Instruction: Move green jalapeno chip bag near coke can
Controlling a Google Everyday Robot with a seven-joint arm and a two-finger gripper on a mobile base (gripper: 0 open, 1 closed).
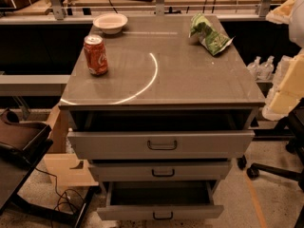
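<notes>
The green jalapeno chip bag (pixel 209 34) lies wrinkled on the far right of the grey cabinet top (pixel 190 80), near the back edge. The coke can (pixel 96 55) stands upright on the left side of the top, well apart from the bag. Cream-coloured parts of my arm (pixel 290 82) show at the right edge of the view, beside the cabinet. The gripper itself is in view; nothing touches the bag or the can.
A shallow white bowl (pixel 110 23) sits at the back left, behind the can. The cabinet's top drawer (pixel 161 144) and bottom drawer (pixel 159 208) are pulled open. A chair base (pixel 275 170) stands at the right, dark furniture (pixel 19 146) at the left.
</notes>
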